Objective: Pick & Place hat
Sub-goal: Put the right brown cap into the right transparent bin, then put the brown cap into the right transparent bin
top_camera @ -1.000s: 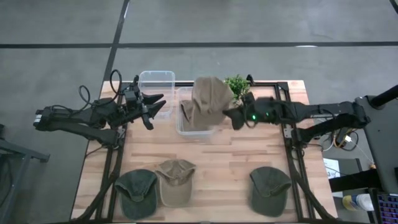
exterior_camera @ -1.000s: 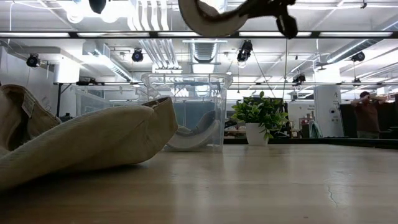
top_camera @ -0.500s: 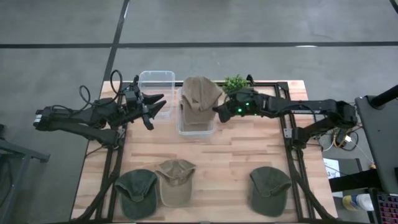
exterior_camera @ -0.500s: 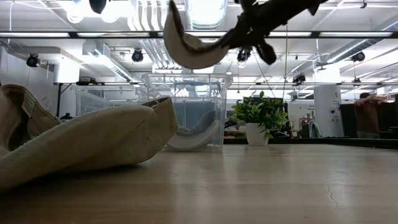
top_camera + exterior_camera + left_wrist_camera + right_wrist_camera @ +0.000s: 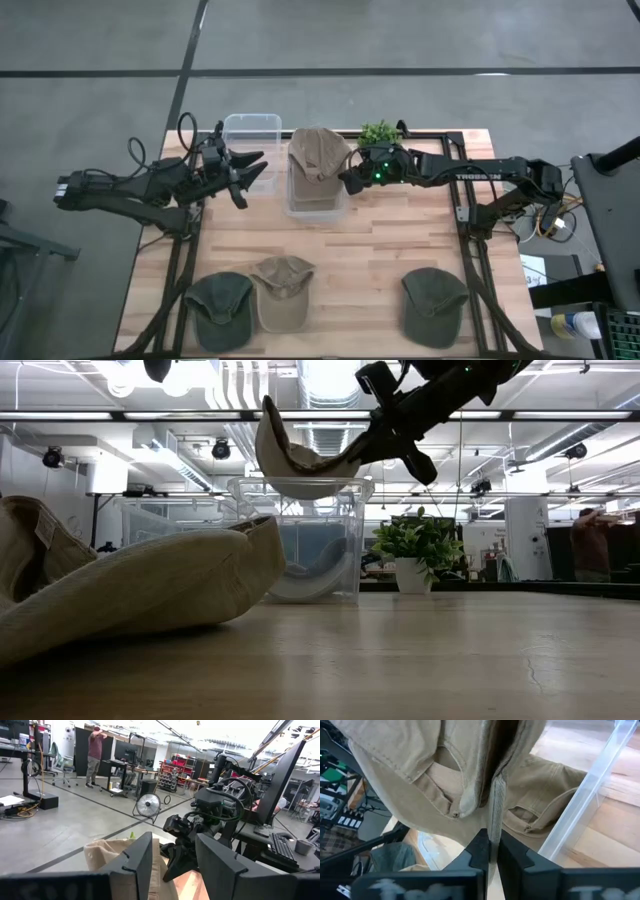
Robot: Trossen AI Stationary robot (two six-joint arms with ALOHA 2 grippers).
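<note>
The right claw [image 5: 347,180] is holding a tan hat [image 5: 318,152] over the right bin [image 5: 316,205], so that bin's mouth is being blocked from above. The plant [image 5: 379,133] is standing just behind the right arm, crowding the table's back edge there. The left bin [image 5: 250,128] is sitting open, with the left claw [image 5: 243,177] hanging just beside it. The middle of the table [image 5: 370,250] is lying bare. Along the front edge, two green hats [image 5: 220,308] [image 5: 433,304] and a tan one [image 5: 281,290] are taking up room, with a gap between the tan hat and the right green one.
</note>
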